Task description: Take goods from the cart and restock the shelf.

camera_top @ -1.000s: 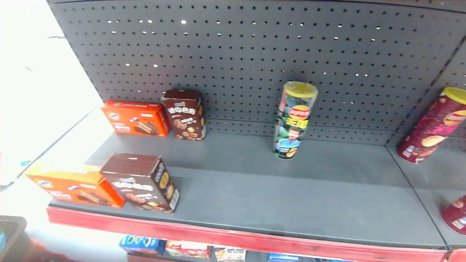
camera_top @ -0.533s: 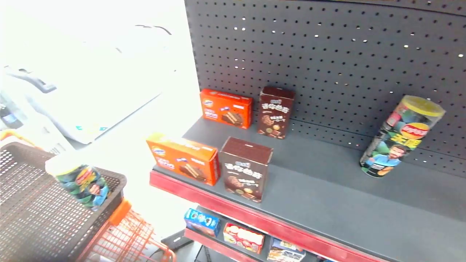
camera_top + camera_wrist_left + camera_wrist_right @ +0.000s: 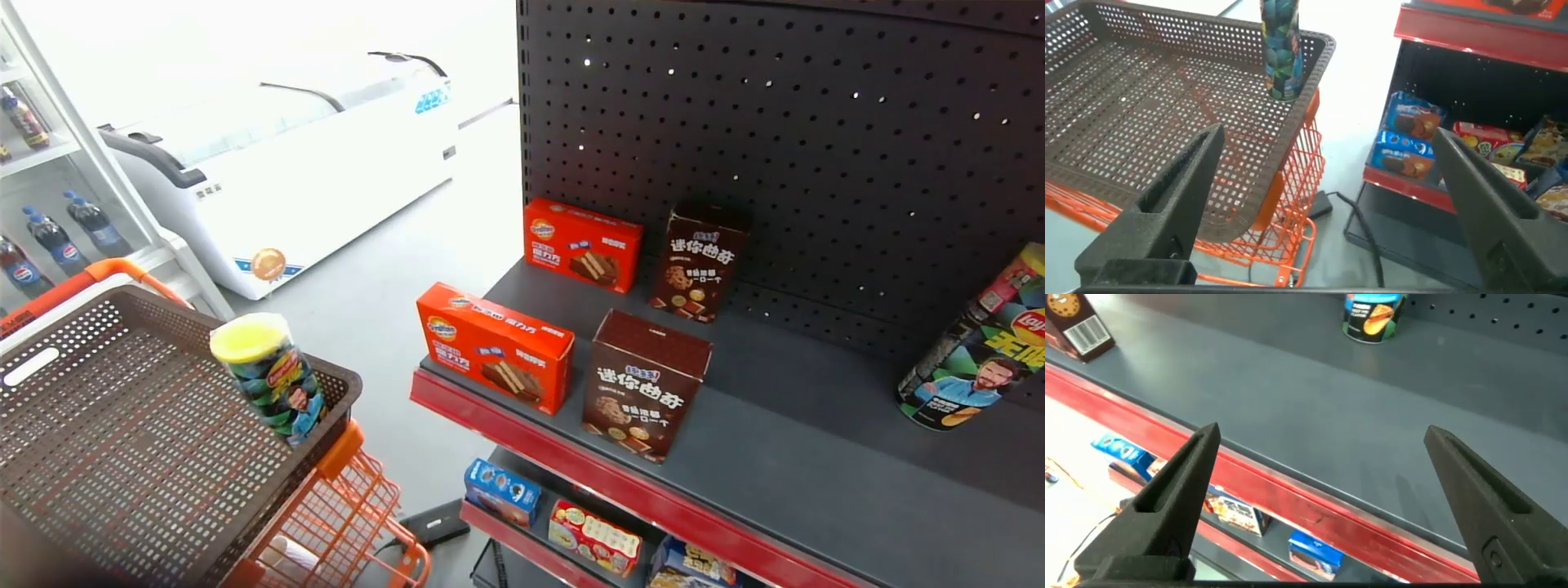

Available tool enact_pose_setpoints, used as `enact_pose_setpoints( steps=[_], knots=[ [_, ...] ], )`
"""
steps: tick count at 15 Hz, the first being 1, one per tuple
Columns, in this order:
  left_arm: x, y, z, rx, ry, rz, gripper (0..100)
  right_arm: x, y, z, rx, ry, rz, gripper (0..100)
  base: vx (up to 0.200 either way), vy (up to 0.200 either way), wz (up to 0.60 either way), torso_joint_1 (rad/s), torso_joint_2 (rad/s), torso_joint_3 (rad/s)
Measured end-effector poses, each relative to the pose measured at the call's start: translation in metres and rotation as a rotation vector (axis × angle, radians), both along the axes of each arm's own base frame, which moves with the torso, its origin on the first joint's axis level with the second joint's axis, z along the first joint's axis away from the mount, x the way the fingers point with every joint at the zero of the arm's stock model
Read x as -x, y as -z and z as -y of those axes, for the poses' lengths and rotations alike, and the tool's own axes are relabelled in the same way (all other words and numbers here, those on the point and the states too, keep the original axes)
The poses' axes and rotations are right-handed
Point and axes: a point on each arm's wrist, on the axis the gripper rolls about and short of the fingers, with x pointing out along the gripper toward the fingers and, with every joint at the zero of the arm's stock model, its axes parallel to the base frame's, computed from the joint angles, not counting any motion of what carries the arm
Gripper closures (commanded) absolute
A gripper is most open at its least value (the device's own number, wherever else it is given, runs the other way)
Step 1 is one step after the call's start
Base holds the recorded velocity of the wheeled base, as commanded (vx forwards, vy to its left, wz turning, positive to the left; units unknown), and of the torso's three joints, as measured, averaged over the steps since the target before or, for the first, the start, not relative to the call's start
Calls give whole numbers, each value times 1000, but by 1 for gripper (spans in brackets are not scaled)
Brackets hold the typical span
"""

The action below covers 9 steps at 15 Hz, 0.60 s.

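Observation:
A chip can with a yellow lid stands upright in the dark mesh basket of the orange cart, near the corner closest to the shelf. The same chip can appears in the left wrist view, beyond my open left gripper, which hangs over the floor between the cart basket and the shelf. A matching chip can stands on the grey shelf by the pegboard. My open right gripper hovers over the shelf's red front edge, with that can farther in.
Two orange boxes and two brown boxes stand at the shelf's left end. The middle of the shelf is bare. Snack packs fill the lower shelf. A white chest freezer and a drinks cooler stand behind the cart.
The head camera has swung left: the shelf goods slid right in the picture, and the cart with its chip can came into view.

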Motion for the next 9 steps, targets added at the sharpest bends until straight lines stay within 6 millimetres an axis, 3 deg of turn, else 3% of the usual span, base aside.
enact_pose_setpoints(
  steps=[4, 7, 9],
  knots=[
    [0, -1, 0, 1, -6, -1, 0, 0, 0, 0, 0, -1, 0, 0, 0, 0, 0, 0, 0, 0],
    [4, -30, 0, 0, -18, 15, 0, 0, 0, 0, 0, -1, 0, 0, 0, 0, 0, 0, 0, 0],
    [-5, -56, -1, -8, -43, -45, 0, 0, 0, 0, 0, 0, 0, 0, 0, 0, 0, 0, 0, 0]
  ],
)
